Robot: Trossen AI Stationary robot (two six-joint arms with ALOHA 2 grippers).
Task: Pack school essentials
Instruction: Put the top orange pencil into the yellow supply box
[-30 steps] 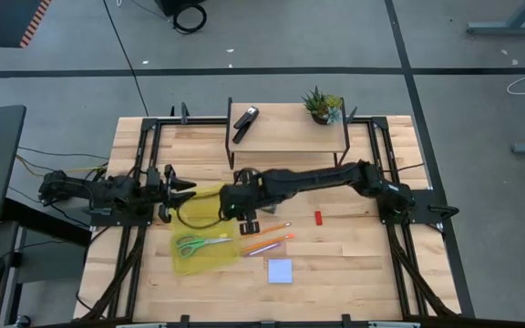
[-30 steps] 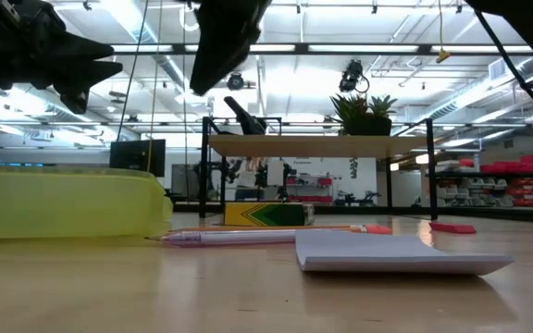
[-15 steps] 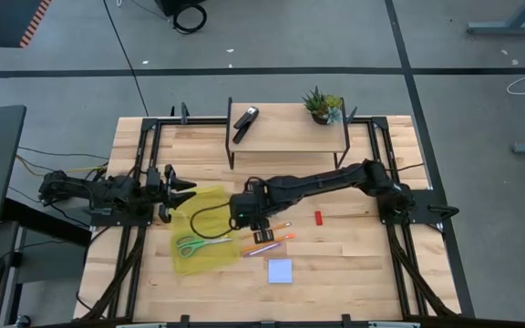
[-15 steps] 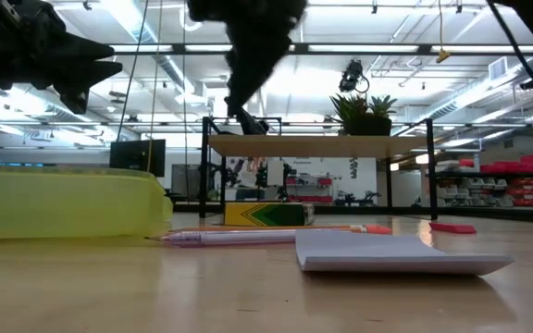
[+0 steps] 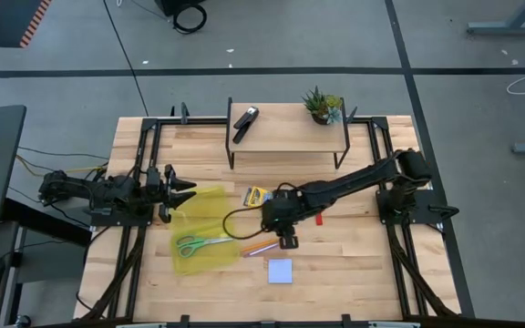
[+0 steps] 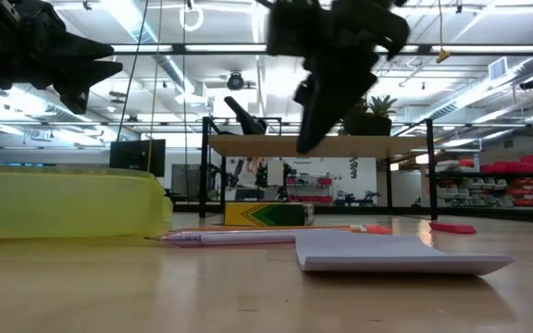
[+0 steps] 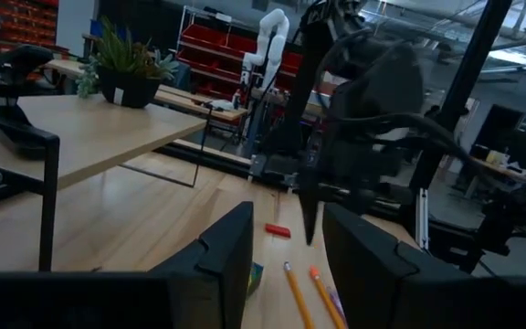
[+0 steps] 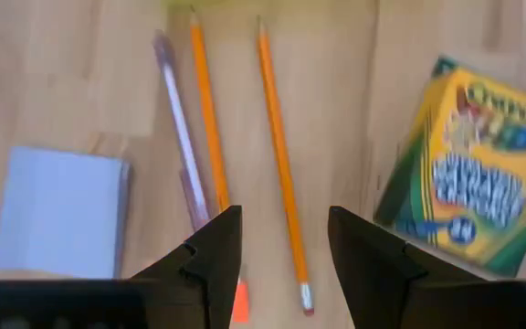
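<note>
Across the bench (image 5: pixel 354 264), the largest task item is the yellow pouch (image 5: pixel 203 239), which lies at the left with the green-handled scissors (image 5: pixel 199 244) already inside it, their long axis roughly crosswise and handles toward the left. Since a second ago the right arm has swung from over the pouch mouth to the loose items at centre, uncovering the crayon box (image 5: pixel 257 195); this suggests one placement is done and the next pick is starting. The right pincer (image 8: pixel 278 242) now hangs spread and empty above the orange pencils (image 8: pixel 245 128), which lie parallel beside a pale pen (image 8: pixel 179 128), long axes running diagonally on the bench, eraser ends toward the pincer in the right wrist view. The left pincer (image 7: pixel 286 242), fingers apart, waits at the pouch's left edge, well above it. The blue note pad (image 5: pixel 280 271) sits just nearer the front edge, and the tiny red block (image 5: pixel 318 218) lies right of the pencils.
</note>
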